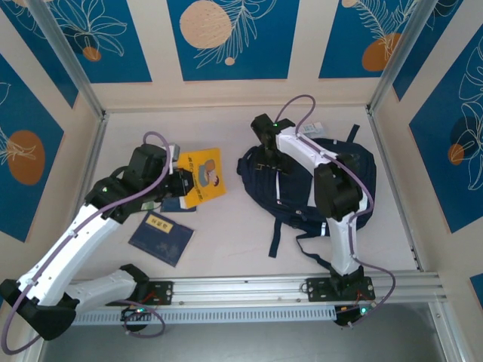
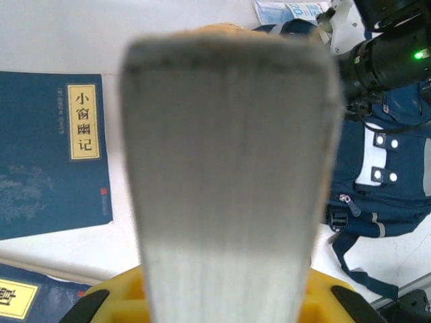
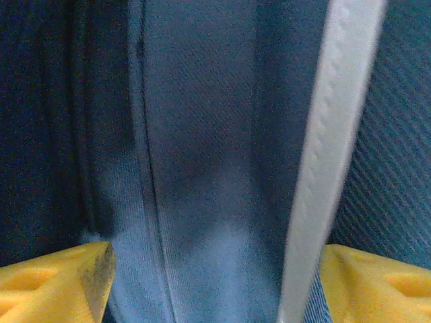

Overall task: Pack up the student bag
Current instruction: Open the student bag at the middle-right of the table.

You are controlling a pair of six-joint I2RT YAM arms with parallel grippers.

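"小窗幽记" on yellow label [image 2: 85, 122] of navy booklet [image 2: 40, 182]

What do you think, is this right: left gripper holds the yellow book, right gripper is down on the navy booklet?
No. The right gripper is down on the student bag, not the booklet, per the top external view. The left gripper does hold the yellow book.

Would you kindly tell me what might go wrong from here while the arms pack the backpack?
1. The left gripper pinches the yellow book by one edge, so the book may sag or slip during the carry.
2. The right gripper stands open against the backpack fabric, gripping nothing. If the mouth is not held open, the book could snag.
3. The navy booklet lies beside the left arm and might get swept.
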